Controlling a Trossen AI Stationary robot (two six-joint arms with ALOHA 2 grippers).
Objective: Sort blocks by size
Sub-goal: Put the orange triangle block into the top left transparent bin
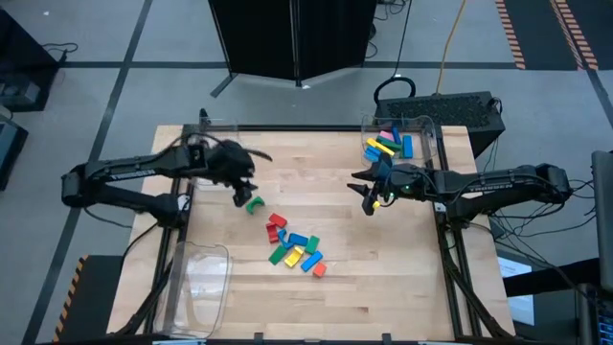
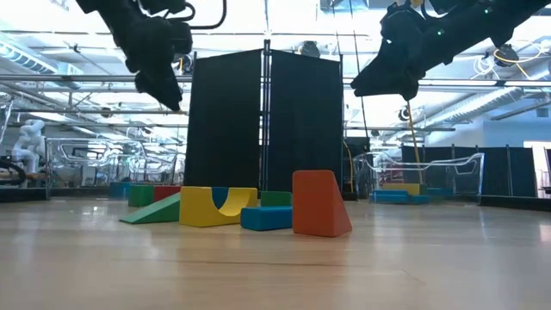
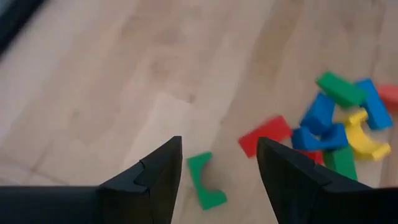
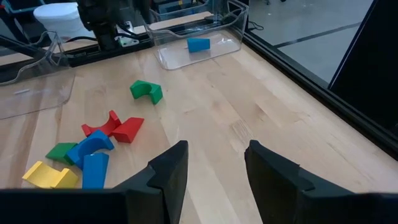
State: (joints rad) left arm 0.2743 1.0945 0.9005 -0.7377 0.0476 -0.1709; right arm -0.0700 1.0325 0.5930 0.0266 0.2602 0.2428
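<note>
**Inspector:** Hovering where, and in what state?

**Operator:** My left tool (image 1: pixel 241 196) hung over the counter (image 1: pixel 402 278) with its jaws apart and empty, just beside the green arch block (image 1: pixel 253 204). My right tool (image 1: pixel 369 198) waited near the far bin (image 1: pixel 431 129), also parted, holding nothing.

**Inspector:** Location of the blocks?

**Operator:** A loose pile (image 1: pixel 295 247) lay mid-counter; several more sat in that far bin. The green arch lay apart from the pile.

**Inspector:** Handling?

**Operator:** I judged it light, rigid and smooth, likely to slip. I would pinch its flat side faces, across the short width.

**Inspector:** Orientation?

**Operator:** It lay flat, its notch opening sideways along the counter. I could not fix its long axis with confidence.
</note>
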